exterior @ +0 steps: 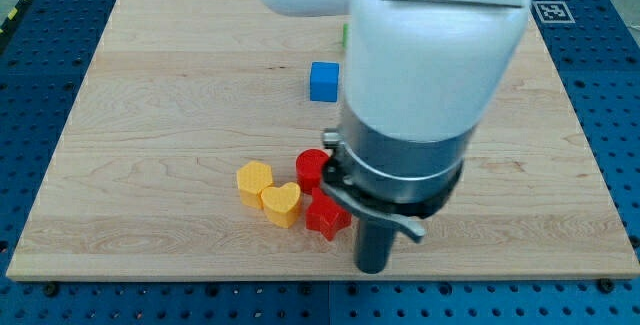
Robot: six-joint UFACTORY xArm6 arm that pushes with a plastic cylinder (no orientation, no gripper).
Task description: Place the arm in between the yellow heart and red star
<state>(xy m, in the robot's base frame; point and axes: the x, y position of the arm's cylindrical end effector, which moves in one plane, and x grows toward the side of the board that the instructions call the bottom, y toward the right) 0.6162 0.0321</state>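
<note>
Reading from the view's left, we first meet the wooden board (150,115), which lies on a blue perforated table (30,95). The yellow hexagonal block (254,180) sits well to the left of my tip (373,268) and a little above it. Just beside it, on its lower right and apparently touching it, lies the yellow heart (282,204), still left of my tip and slightly above. Next comes the red cylinder (311,168), up and to the left of my tip, and directly below it the red star (327,216) — the block nearest my tip, just to its upper left. The heart and the star stand close together, with my tip outside that gap, off to the star's lower right. The blue cube (323,81) sits well above my tip, toward the view's top. A sliver of green block (345,35) shows beside the arm's white housing (430,55) — its shape cannot be made out. There is no claw to report: the arm ends in a bare dark rod.
</note>
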